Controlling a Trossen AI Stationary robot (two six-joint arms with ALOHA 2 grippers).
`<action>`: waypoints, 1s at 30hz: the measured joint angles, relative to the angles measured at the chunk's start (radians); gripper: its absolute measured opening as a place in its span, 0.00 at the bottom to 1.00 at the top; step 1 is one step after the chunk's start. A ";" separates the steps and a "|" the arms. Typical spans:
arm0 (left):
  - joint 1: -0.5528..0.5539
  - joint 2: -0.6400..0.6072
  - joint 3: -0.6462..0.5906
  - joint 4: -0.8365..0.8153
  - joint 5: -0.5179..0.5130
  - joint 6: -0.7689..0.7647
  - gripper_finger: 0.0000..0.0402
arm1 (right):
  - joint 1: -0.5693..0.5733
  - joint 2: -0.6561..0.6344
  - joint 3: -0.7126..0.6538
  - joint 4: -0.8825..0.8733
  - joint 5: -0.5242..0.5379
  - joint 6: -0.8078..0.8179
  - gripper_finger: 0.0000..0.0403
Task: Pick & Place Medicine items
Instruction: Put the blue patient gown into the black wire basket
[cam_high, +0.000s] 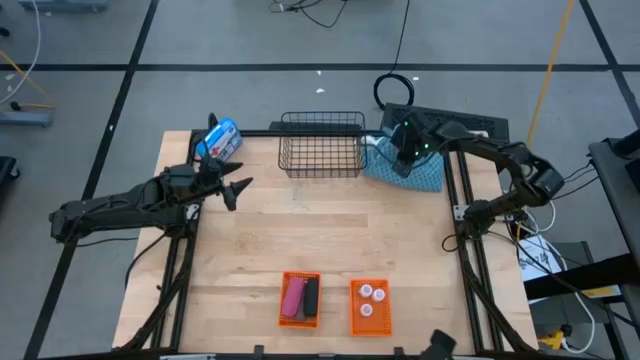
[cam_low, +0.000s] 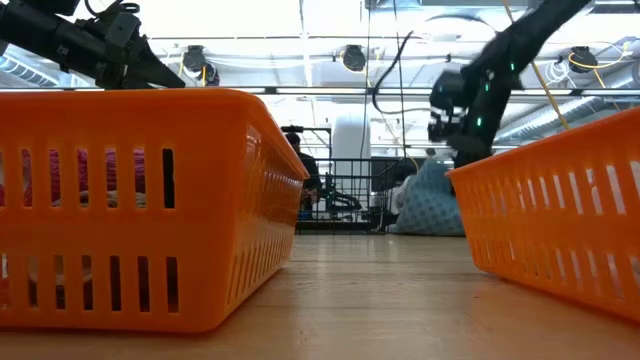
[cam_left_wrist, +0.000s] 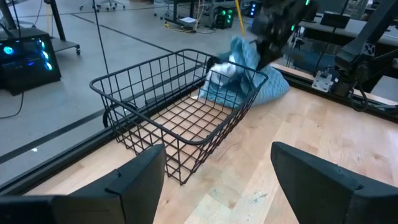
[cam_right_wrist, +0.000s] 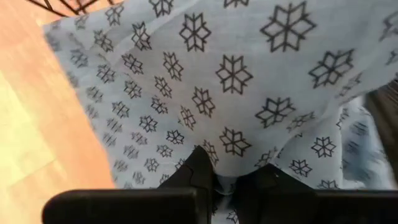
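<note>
Right end effector (cam_right_wrist: 227, 177) is down on the blue patterned cloth (cam_high: 418, 172) at the far right of the tabletop (cam_high: 330, 235), fingers pressed together and pinching a fold of that fabric; the wrist view shows the snowflake print bunched right at the fingertips. The cloth lies just beside the black wire basket (cam_high: 322, 145), touching its right side.

Over on the left, the left end effector (cam_high: 236, 188) hangs above the tabletop's left edge with its fingers spread wide and nothing between them, pointing toward the wire basket. Just behind it, at the far left corner, sits the blue-and-white package (cam_high: 221, 138).

The medicine items in the bins are all at the near edge, well apart from both arms. The pink piece (cam_high: 293, 298) and the black piece (cam_high: 311, 296) lie side by side in the left orange bin (cam_high: 299, 277); the brown one I can't make out. Three white bottles (cam_high: 370, 297) stand clustered in the right orange bin (cam_high: 369, 326), just beside the first bin.
</note>
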 joint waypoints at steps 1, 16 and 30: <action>0.000 0.000 0.000 0.000 0.000 0.000 0.75 | 0.000 0.015 -0.031 0.053 -0.018 -0.009 0.06; 0.000 0.001 0.000 -0.001 -0.001 -0.009 0.75 | 0.067 0.076 -0.250 0.553 -0.053 0.023 0.52; 0.000 0.005 0.000 -0.001 -0.001 -0.011 0.75 | 0.111 0.063 -0.127 0.473 0.116 0.139 0.81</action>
